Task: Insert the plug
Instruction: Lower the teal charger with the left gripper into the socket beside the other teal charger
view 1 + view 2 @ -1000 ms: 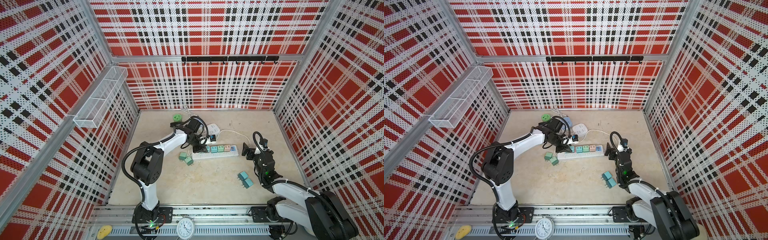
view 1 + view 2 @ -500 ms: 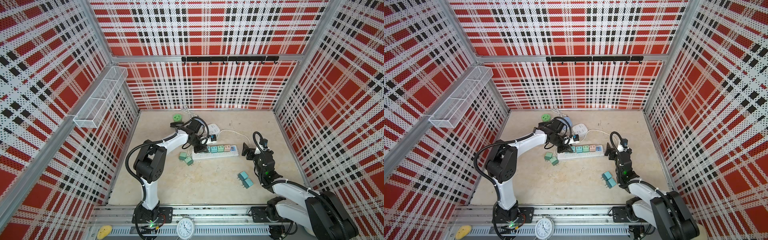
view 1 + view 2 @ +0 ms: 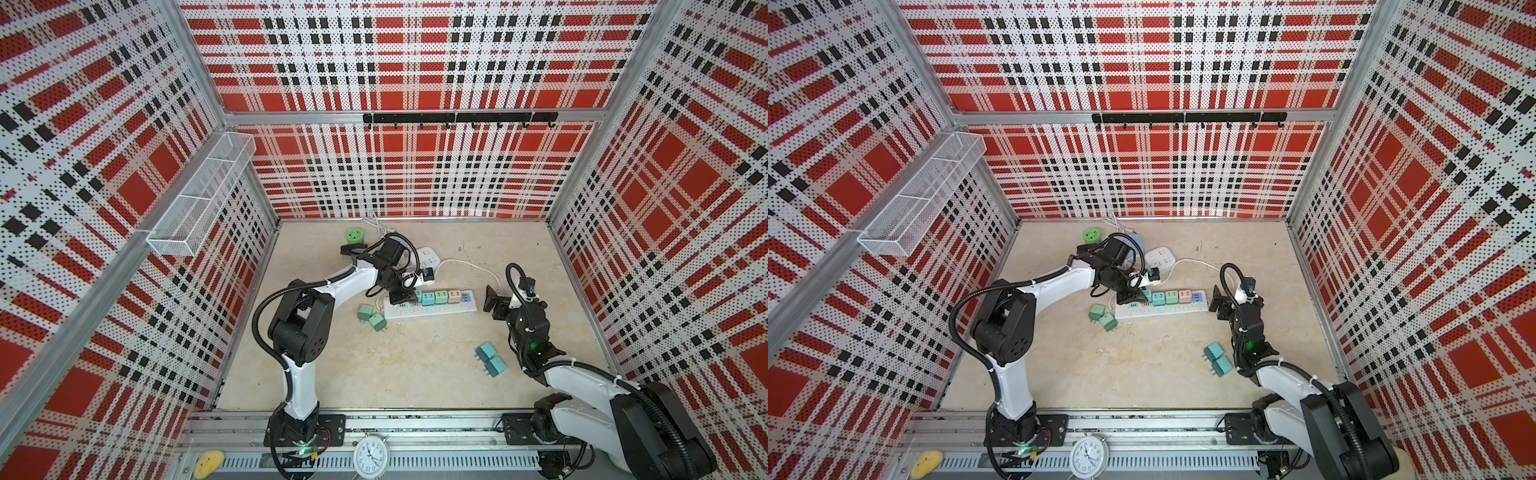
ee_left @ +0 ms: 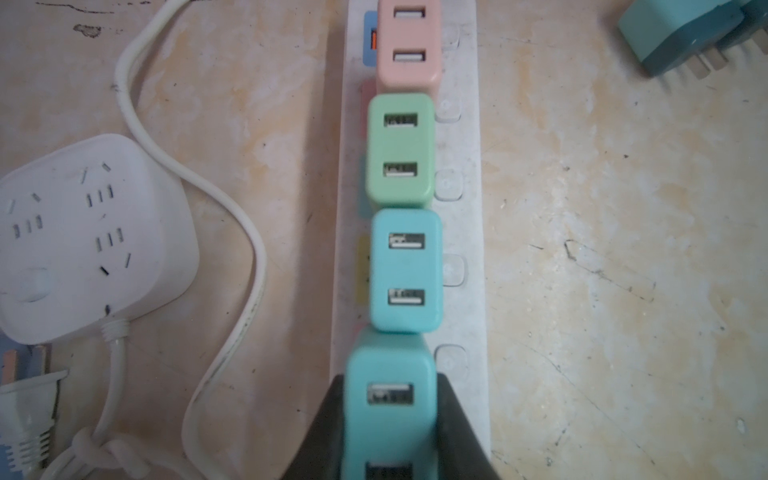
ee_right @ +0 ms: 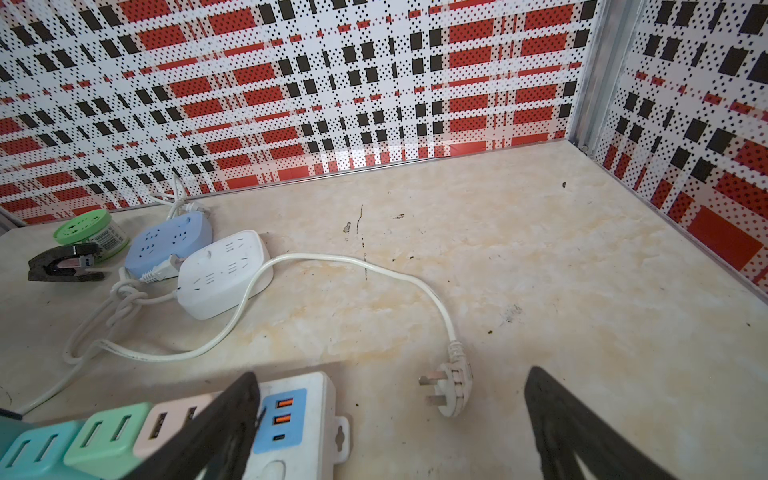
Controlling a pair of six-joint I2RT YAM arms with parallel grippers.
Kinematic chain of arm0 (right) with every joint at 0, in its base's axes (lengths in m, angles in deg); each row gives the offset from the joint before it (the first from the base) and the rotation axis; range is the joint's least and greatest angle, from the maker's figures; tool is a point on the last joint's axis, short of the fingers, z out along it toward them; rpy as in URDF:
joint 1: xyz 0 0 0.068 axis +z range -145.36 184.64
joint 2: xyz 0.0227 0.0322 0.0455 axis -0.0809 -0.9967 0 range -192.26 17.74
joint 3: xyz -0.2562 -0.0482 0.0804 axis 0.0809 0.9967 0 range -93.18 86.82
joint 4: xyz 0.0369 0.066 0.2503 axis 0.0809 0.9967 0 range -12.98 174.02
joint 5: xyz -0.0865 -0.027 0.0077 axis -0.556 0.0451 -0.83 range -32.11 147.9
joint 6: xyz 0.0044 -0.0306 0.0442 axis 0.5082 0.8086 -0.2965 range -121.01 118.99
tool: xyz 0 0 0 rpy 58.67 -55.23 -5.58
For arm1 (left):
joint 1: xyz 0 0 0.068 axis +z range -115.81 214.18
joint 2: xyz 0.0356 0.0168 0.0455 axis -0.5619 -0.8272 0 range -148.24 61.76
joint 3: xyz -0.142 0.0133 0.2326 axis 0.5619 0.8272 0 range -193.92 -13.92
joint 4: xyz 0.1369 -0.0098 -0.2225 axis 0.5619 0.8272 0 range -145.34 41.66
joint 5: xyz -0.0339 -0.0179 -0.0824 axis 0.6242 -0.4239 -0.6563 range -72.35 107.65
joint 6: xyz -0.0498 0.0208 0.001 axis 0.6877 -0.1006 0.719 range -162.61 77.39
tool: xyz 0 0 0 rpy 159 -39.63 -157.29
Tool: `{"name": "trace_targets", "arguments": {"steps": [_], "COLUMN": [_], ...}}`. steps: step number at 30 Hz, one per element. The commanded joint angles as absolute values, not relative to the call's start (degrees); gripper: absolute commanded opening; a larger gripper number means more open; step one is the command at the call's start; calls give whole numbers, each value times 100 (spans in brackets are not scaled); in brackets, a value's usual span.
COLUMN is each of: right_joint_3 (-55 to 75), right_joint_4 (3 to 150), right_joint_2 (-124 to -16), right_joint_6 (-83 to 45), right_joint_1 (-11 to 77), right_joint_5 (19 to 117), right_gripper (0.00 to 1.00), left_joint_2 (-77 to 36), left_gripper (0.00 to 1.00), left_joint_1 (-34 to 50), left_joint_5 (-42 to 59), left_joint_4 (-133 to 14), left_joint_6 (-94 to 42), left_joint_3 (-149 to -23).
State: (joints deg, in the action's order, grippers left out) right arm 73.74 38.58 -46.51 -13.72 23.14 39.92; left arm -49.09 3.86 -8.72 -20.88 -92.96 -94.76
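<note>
A white power strip (image 3: 432, 311) (image 3: 1163, 309) (image 4: 461, 232) lies mid-table with a teal (image 4: 405, 270), a green (image 4: 400, 149) and a pink plug (image 4: 409, 41) standing in a row in it. My left gripper (image 3: 405, 296) (image 3: 1131, 296) (image 4: 390, 415) is shut on another teal plug (image 4: 390, 374), at the row's left end right against the teal one. Its prongs are hidden, so I cannot tell whether they sit in the socket. My right gripper (image 3: 494, 305) (image 3: 1219, 305) (image 5: 390, 432) hangs open and empty by the strip's right end (image 5: 316, 415).
Two green plugs (image 3: 372, 316) lie left of the strip and two teal ones (image 3: 490, 359) at front right. Behind are a white socket block (image 3: 428, 257), a blue one (image 5: 170, 241), a green round socket (image 3: 354, 236), a black clip (image 5: 66, 262), and the strip's cord with its plug (image 5: 453, 386).
The left arm's elbow has shifted slightly while its gripper stays at the strip's left end with the teal plug. The right arm has not moved.
</note>
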Motion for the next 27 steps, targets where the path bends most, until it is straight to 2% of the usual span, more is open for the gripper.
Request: {"name": "trace_targets", "arguments": {"steps": [1, 27], "right_joint_3": [7277, 7311], "right_joint_4": [3518, 3484], "right_joint_2": [-4703, -4670], "right_joint_6": [-1400, -1406], "right_joint_1": [2285, 2288], "right_joint_5": [4049, 4059], "right_gripper": [100, 100], "left_joint_2": [-5022, -5161], "left_gripper": [0, 0], "left_joint_1": [254, 60], "left_joint_5": [-814, -808], "left_joint_4": [-1982, -1404], "left_joint_6": [-9362, -9306], "left_joint_3": [-9489, -9635]}}
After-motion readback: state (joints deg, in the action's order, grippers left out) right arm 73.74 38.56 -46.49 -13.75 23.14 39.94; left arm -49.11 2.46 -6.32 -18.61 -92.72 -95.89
